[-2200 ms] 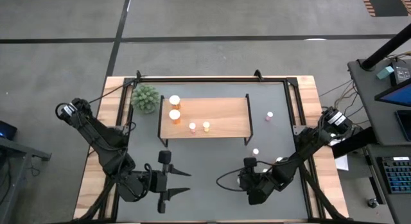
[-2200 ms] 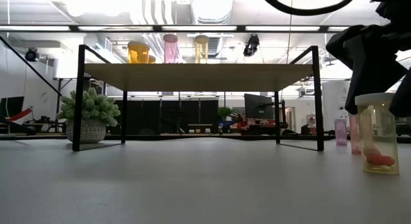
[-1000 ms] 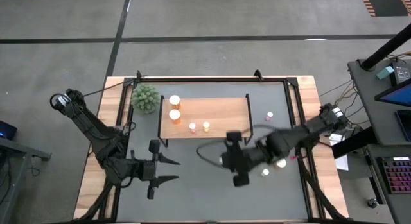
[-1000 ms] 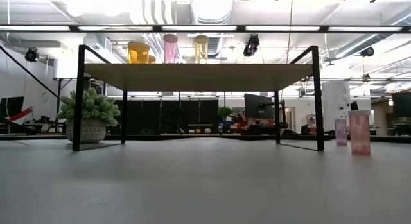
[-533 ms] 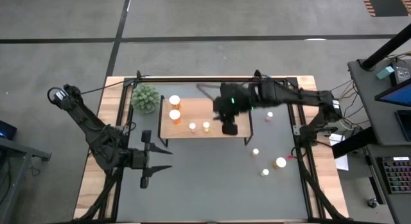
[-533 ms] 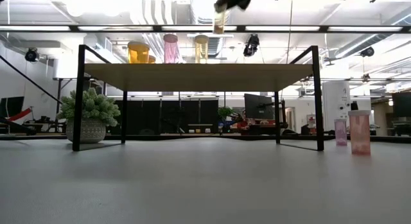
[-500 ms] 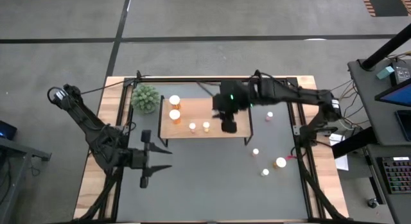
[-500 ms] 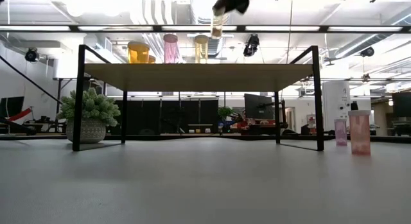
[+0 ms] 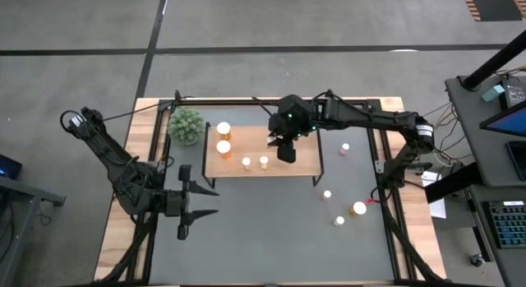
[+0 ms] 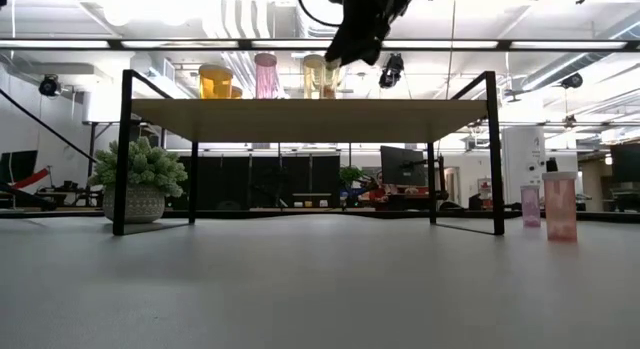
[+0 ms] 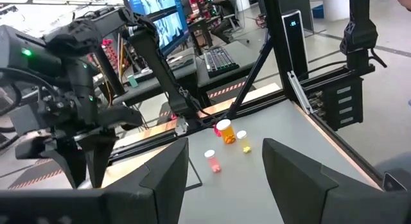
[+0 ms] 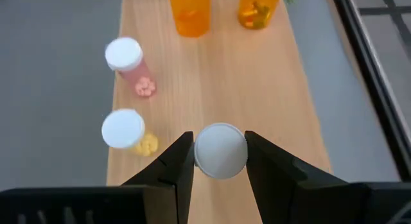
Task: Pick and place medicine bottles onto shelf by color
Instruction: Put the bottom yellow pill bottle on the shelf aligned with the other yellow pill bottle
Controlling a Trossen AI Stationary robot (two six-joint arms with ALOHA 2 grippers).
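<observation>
The light-wood shelf point(image 9: 300, 155) stands at the table's far middle. On it stand two orange bottles point(image 9: 223, 137), a pink bottle point(image 9: 246, 162) and a yellow bottle point(image 9: 264, 161). My right gripper point(image 9: 285, 149) reaches over the shelf, shut on a yellow white-capped bottle point(image 12: 220, 150) beside the yellow one point(image 12: 125, 132). My left gripper point(image 9: 205, 202) is open and empty over the table's near left. On the table's right stand two pink bottles point(image 9: 345, 147), a yellow one point(image 9: 339, 220) and an orange one point(image 9: 358, 208). My right gripper pinches the yellow bottle between its two fingers point(image 12: 176, 166), just under its white cap point(image 12: 220, 139). The fingers come from above, pointing down. The bottle stands upright over the shelf board; whether its base touches the board, I cannot tell.
A green spiky plant ball point(image 9: 186, 125) sits at the shelf's far left corner. The shelf's black legs point(image 10: 124, 154) stand at its corners. The right half of the shelf board point(image 12: 270, 89) is bare. Black frame rails point(image 9: 271, 100) run along the table's far edge.
My right gripper has carried the yellow bottle up from over the table's near middle toward the far edge, over the shelf, then gone down toward the board beside the yellow bottle standing there. The bottle has stayed upright in the hold.
</observation>
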